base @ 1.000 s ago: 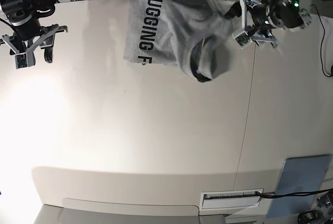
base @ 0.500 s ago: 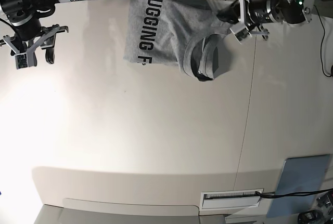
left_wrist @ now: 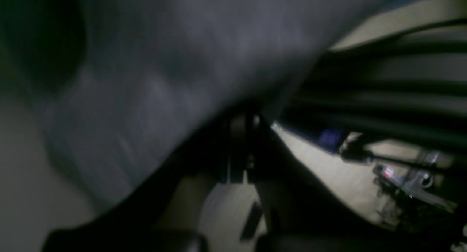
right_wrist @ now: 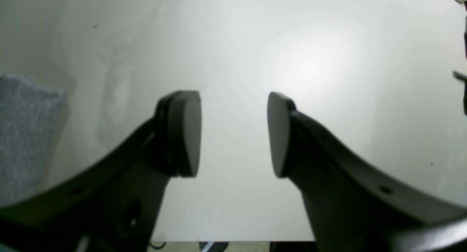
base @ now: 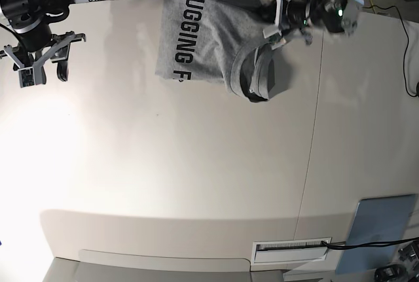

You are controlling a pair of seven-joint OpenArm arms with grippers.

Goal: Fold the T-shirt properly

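— Where's the T-shirt (base: 209, 40)?
— Bunched at the table's (base: 196, 164) far edge, lettering up. The left end effector (base: 273, 14) is moving, shut and empty, above its cloth — probably to drag it flat.
— The right end effector (right_wrist: 233, 135)?
— Parted wide, empty, waiting near the table's corner.

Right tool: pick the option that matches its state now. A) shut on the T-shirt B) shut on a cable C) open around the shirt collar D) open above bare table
D: the right tool has its pads apart over bare table, the T-shirt off to one side.
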